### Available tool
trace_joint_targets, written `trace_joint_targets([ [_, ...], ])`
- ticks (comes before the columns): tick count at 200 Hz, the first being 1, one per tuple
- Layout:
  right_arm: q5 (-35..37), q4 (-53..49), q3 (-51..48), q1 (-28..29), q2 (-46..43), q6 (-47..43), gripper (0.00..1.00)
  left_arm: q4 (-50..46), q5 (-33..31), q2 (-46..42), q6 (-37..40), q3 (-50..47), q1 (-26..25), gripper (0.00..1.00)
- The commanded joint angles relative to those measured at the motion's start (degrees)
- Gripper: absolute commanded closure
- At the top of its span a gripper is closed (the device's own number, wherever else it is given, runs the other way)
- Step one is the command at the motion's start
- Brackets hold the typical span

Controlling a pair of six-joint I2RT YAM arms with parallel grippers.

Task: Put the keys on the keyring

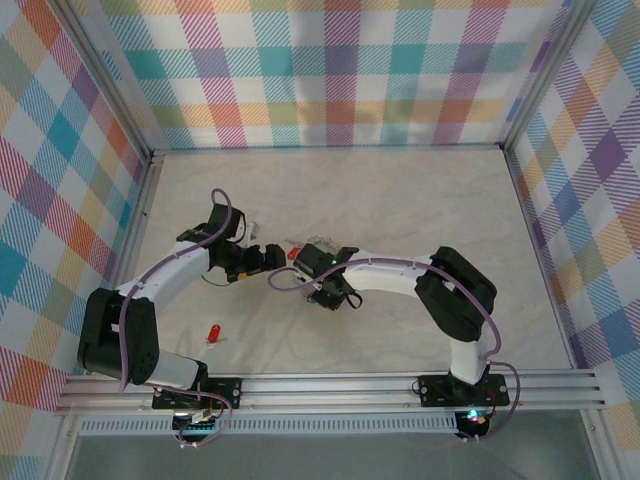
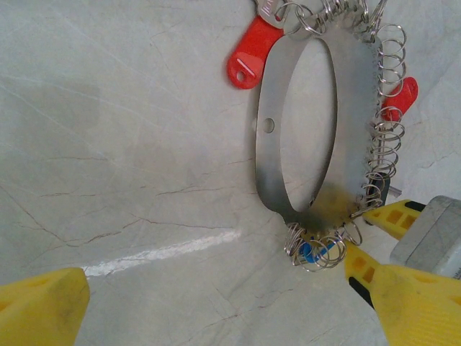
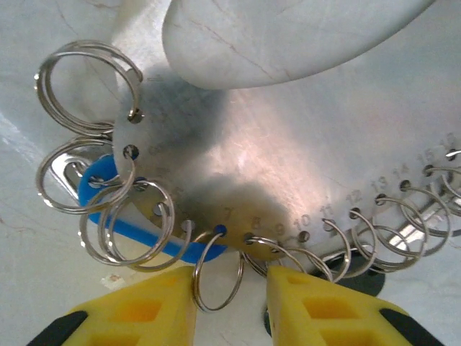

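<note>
My left gripper (image 2: 216, 303) gapes near the keyring (image 2: 270, 158); right gripper (image 3: 230, 295) straddles a split ring (image 3: 216, 309). Clamped or not, I cannot tell.

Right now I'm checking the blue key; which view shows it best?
Right wrist view: the blue key sits close up, at the keyring's edge. The left wrist view gives a small blue glimpse at that edge; from above it is too small to tell.

The left arm (image 1: 165, 272) and right arm (image 1: 385, 270) are white with black joints, purple cables (image 1: 231, 215) and blocky yellow fingertips (image 3: 324, 310).
</note>
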Motion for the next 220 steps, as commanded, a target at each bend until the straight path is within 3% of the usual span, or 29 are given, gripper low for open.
trace_joint_targets([
  [1, 1.6, 1.4, -0.5, -0.3, -1.9, 0.5, 0.71, -0.7, -0.8, -1.1, 0.7, 0.7, 0.6, 0.00],
  [96, -0.9, 2.9, -1.5, -2.3, -3.2, 1.1, 0.76, -0.4, -1.8, -2.3, 0.6, 0.3, 0.6, 0.00],
  [169, -15.4, 3.3, -3.2, -6.7, -6.1, 0.3, 0.72, -0.5, -1.6, -2.0, 0.7, 0.5, 0.6, 0.00],
  [220, -31.4, -0.6, -0.4, -14.1, -7.3, 8.8, 0.71, -0.5, -1.7, -2.0, 0.6, 0.5, 0.6, 0.00],
])
